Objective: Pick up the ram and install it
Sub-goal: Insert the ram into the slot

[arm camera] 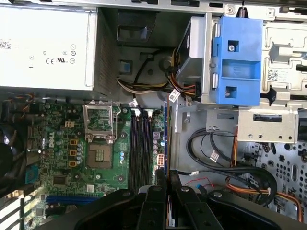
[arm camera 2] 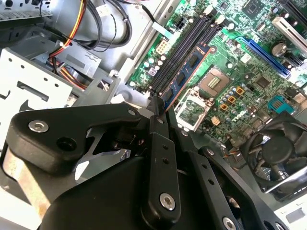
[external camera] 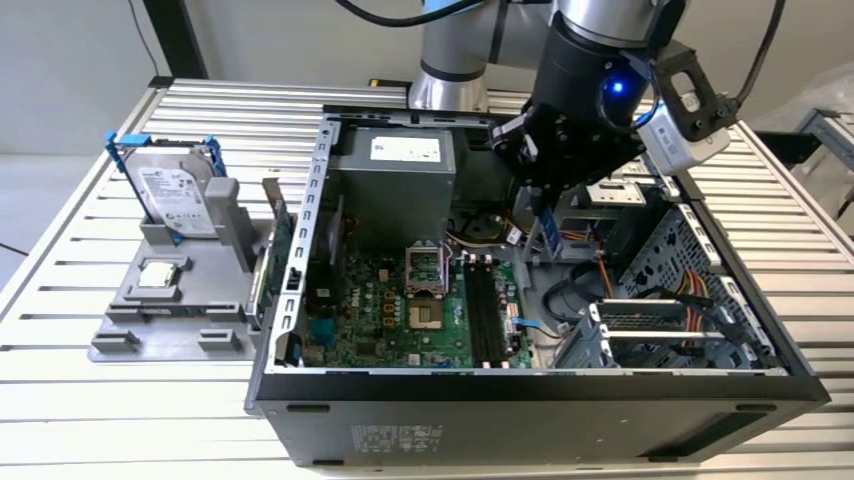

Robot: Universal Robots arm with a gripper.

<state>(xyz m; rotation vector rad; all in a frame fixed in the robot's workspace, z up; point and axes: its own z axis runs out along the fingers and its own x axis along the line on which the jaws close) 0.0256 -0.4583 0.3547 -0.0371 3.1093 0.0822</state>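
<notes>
My gripper hangs inside the open computer case, shut on the ram, a narrow blue-green stick with dark chips. It holds the ram by one end, clear above the motherboard. In the second wrist view the ram's free end reaches out over the board by the black memory slots. In the first wrist view the ram shows edge-on, beside the slots and not in them. In the exterior view the slots lie below the ram, toward that view's left.
A silver hard drive in a blue frame stands on a grey fixture outside the case. Inside are the power supply, the open CPU socket, a drive cage with orange cables, a blue bracket and a fan.
</notes>
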